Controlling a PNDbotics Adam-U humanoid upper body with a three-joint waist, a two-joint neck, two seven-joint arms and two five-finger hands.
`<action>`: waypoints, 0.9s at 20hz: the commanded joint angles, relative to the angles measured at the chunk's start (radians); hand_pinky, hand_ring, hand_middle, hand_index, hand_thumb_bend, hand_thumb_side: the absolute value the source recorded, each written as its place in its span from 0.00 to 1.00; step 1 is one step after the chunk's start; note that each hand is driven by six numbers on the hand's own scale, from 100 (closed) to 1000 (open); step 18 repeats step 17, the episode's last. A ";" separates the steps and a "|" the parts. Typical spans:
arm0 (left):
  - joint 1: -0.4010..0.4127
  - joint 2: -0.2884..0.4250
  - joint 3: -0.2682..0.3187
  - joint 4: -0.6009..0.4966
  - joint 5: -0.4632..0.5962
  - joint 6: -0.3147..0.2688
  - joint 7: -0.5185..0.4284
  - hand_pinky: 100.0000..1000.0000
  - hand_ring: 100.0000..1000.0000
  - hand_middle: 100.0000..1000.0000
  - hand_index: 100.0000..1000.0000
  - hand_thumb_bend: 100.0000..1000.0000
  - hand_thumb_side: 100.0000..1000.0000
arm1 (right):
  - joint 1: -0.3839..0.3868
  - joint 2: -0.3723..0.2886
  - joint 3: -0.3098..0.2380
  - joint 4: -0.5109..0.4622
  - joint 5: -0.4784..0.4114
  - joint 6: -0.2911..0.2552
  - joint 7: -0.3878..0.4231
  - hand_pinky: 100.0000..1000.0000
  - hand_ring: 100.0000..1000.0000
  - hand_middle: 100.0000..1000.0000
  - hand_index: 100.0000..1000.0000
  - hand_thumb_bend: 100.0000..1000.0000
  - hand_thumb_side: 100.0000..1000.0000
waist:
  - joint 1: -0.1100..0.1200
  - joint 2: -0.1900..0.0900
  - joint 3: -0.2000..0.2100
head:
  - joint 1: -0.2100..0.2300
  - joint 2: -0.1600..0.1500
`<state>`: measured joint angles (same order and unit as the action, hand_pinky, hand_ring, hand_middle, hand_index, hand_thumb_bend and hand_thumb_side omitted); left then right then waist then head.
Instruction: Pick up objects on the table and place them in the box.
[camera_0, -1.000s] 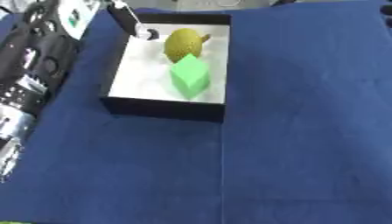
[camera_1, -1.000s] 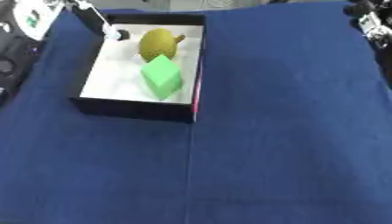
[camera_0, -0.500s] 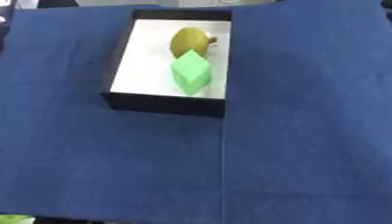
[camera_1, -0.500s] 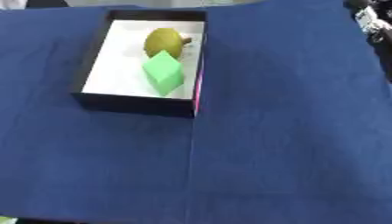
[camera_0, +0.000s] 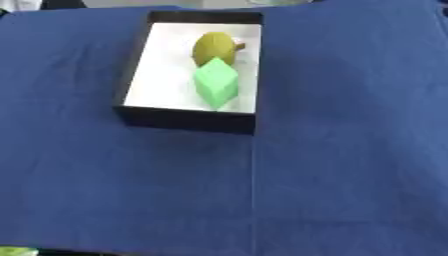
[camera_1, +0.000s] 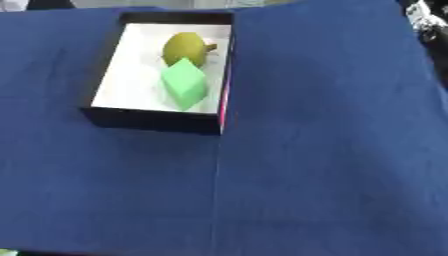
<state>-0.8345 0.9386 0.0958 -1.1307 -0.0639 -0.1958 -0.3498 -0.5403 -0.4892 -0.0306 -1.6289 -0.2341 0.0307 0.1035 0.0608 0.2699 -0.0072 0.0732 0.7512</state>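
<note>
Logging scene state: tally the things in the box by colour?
Green block: 1
Yellow-olive pear-shaped fruit: 1
Total: 2, both inside the black box with the white floor. Nothing else shows on the blue cloth.

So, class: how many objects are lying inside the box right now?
2. A yellow-green pear-like fruit sits at the far end of the box, and a green block lies just in front of it, touching or nearly so.

Blue cloth (camera_0: 341, 165) over the table, faint central crease, slightly rumpled
</note>
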 joint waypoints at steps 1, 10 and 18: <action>0.053 0.080 0.051 -0.019 0.134 0.044 0.087 0.80 0.75 0.73 0.87 0.00 0.51 | -0.015 -0.034 -0.017 -0.023 -0.009 -0.004 -0.012 1.00 0.92 0.87 0.84 0.00 0.41 | -0.018 -0.034 0.004 | -0.007 -0.018; 0.370 -0.011 0.149 -0.294 0.440 0.067 0.389 0.68 0.70 0.73 0.84 0.00 0.58 | -0.023 -0.036 -0.039 -0.030 -0.021 -0.012 -0.046 1.00 0.92 0.87 0.84 0.00 0.41 | -0.043 -0.021 0.007 | -0.015 -0.035; 0.486 -0.168 0.185 -0.453 0.495 0.095 0.478 0.68 0.69 0.71 0.84 0.00 0.61 | -0.028 -0.031 -0.051 -0.034 -0.030 -0.013 -0.067 1.00 0.92 0.88 0.85 0.00 0.41 | -0.054 -0.019 0.008 | -0.015 -0.030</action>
